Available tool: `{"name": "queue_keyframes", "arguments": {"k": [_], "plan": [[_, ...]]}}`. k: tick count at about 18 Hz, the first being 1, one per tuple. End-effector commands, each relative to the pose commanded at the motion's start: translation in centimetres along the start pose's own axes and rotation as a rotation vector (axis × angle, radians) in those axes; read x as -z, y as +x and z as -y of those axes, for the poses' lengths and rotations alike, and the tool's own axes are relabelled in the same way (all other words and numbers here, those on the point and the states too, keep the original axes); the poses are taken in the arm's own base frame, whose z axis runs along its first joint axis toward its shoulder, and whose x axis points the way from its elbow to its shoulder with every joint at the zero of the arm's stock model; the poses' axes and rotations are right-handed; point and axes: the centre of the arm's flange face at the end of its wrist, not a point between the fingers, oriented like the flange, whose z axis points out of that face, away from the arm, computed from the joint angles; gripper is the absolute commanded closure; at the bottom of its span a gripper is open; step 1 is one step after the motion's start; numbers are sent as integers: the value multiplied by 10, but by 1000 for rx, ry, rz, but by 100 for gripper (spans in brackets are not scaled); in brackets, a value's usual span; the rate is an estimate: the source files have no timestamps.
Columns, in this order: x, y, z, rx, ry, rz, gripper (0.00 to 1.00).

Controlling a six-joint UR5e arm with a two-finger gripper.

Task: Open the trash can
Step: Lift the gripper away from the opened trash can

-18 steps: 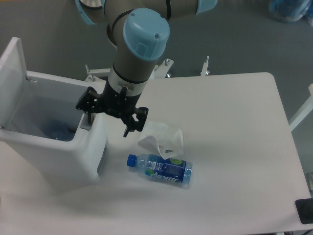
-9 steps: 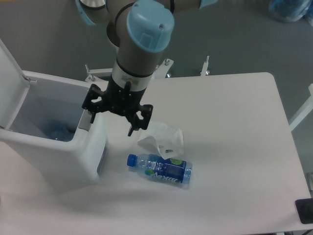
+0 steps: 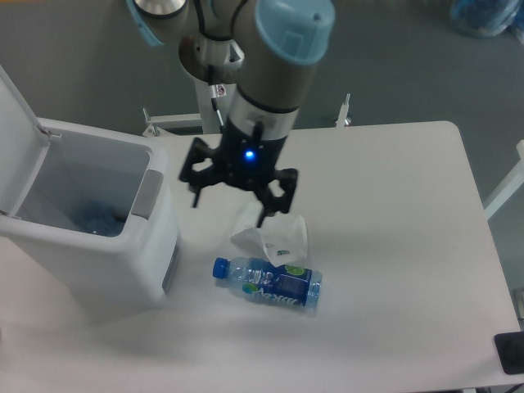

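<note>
The white trash can stands at the left edge of the table with its lid swung up and back, so the inside shows. A grey push-button tab sits on its right rim. My gripper hangs open above the table, to the right of the can and clear of it. Nothing is between its black fingers.
A crumpled clear plastic wrapper lies just below the gripper. A blue-labelled water bottle lies on its side in front of it. Something blue lies at the bottom of the can. The white table stretches to the right.
The gripper moved right, away from the can's rim and push tab, to above the wrapper. The lid swung further back between the earliest frame and the middle one.
</note>
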Motion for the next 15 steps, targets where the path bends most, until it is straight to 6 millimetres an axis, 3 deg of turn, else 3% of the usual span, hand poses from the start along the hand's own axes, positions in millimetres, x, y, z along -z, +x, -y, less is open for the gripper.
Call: {"name": "queue_keyframes", "arguments": {"k": [2, 7, 11, 15], "plan": [[4, -36, -19, -27, -1, 14, 0], [-10, -120, -71, -41, -47, 74, 0], [-37, -154, -82, -274, -92, 63, 0], [-38, -163, -90, -342, -123, 71, 0]]}}
